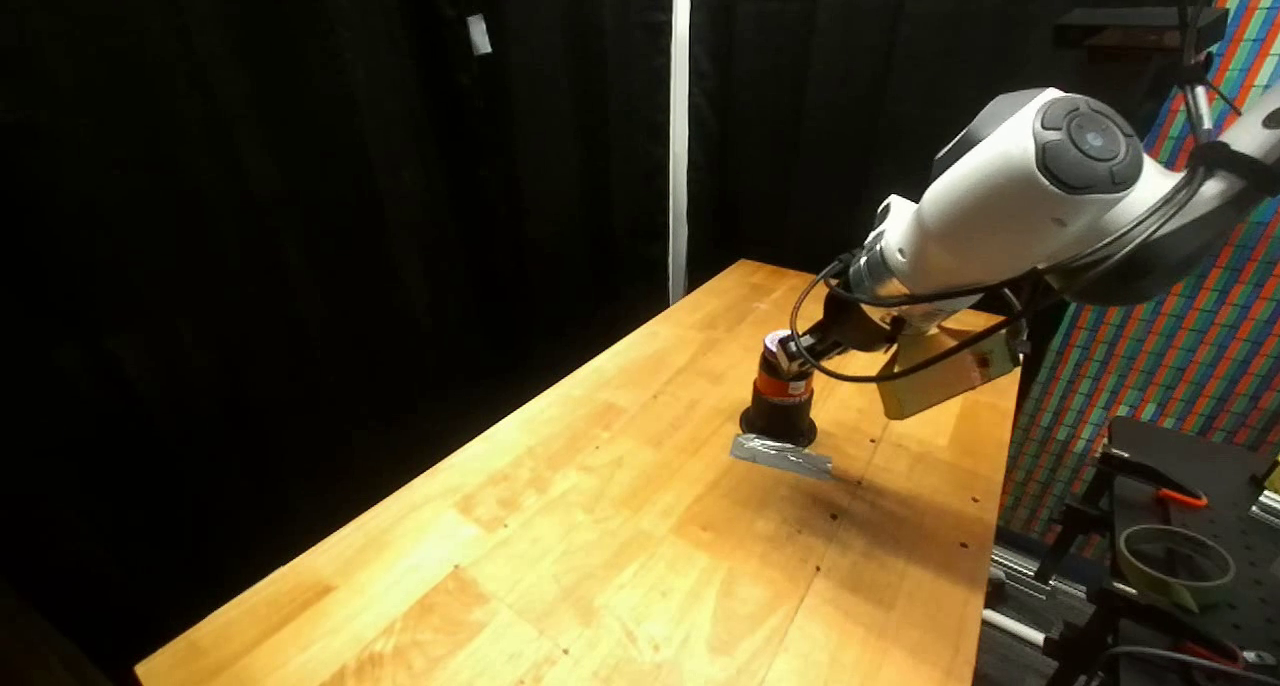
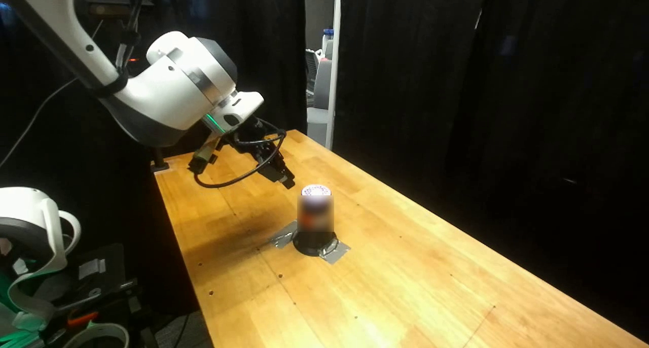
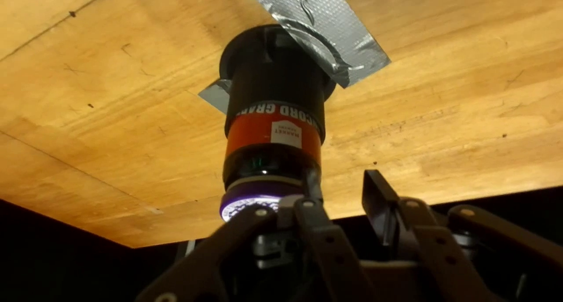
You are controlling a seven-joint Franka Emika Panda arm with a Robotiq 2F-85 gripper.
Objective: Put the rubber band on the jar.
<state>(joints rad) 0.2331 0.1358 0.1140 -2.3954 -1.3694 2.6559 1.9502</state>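
The jar [image 1: 783, 384] stands upright in a dark flanged holder [image 1: 779, 422] on the table. It also shows in an exterior view [image 2: 315, 219], partly blurred. In the wrist view the jar [image 3: 250, 132] has an orange band and a purple-edged pale lid. A thin tan ring [image 3: 259, 179] circles it just below the lid; it may be the rubber band. My gripper [image 3: 339, 178] is open, its fingers apart with nothing visible between the tips. One finger overlaps the lid's edge; I cannot tell whether it touches. In an exterior view the gripper [image 2: 288, 180] is beside and slightly above the jar's top.
Silver tape [image 3: 338, 33] fixes the holder to the wooden table [image 1: 600, 536]; the tape shows in both exterior views. A looped cable [image 1: 860, 376] hangs from the wrist. Dark curtains [image 1: 300, 216] stand beyond the table. A tape roll [image 1: 1175, 566] lies on a side stand.
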